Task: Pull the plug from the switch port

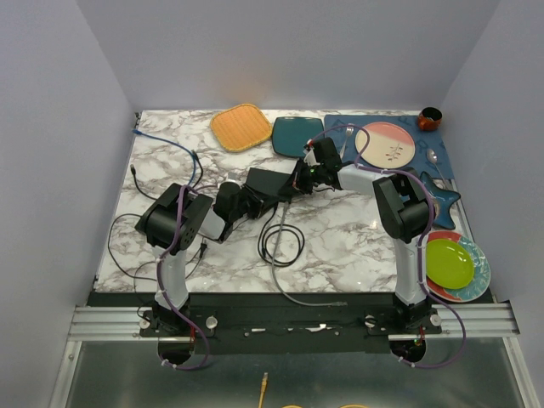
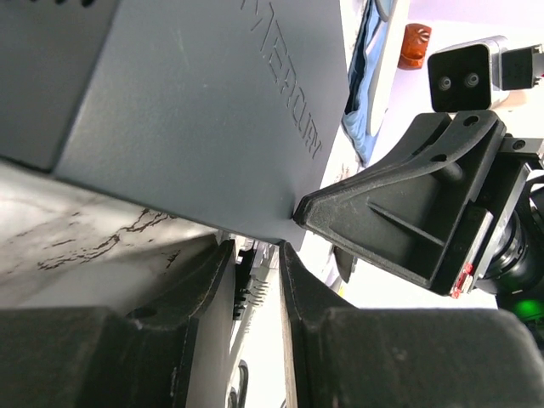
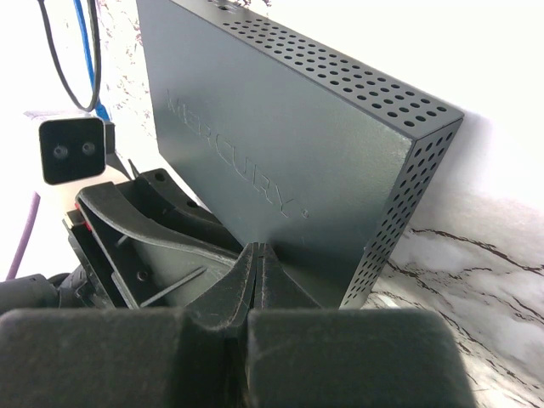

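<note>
I have the right gripper with its jaws shut, tips pressed to the lettered face of the switch, which is tipped up on an edge just ahead of them. I judge this braces the box against the pull. The left gripper holds its jaws narrow, with the plug between them under the switch's lower edge. I cannot tell whether they pinch it yet. The cable loops slack nearby.

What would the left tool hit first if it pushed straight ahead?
Most likely the plug between its fingers, then the black switch right behind it; depth is hard to judge.
</note>
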